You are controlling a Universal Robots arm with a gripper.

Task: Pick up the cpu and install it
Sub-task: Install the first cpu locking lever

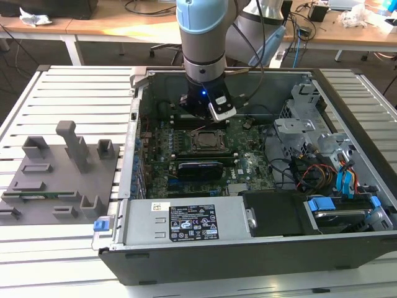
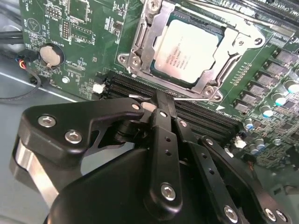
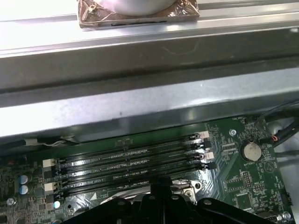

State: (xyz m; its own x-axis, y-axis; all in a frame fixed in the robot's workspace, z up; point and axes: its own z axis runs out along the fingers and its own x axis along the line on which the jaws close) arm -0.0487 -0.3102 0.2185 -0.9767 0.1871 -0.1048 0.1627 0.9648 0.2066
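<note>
The cpu (image 2: 187, 50), a flat square chip with a shiny silver top, lies inside the metal socket frame (image 2: 140, 44) on the green motherboard (image 2: 88, 42). In the exterior view the cpu (image 1: 205, 141) sits in the middle of the open computer case. My gripper (image 2: 161, 99) is shut, its fingertips together just beside the socket's edge, over the black memory slots (image 2: 205, 116). A thin metal socket lever (image 2: 191, 98) runs right by the fingertips. I see nothing held between them. In the exterior view the gripper (image 1: 201, 117) hangs just behind the socket.
The case wall (image 3: 140, 93) rises close behind the memory slots (image 3: 131, 163). A power supply (image 1: 186, 222) and drive cages (image 1: 322, 149) fill the case's front and the exterior view's right. A grey fixture tray (image 1: 56, 180) lies on the slatted table at the left.
</note>
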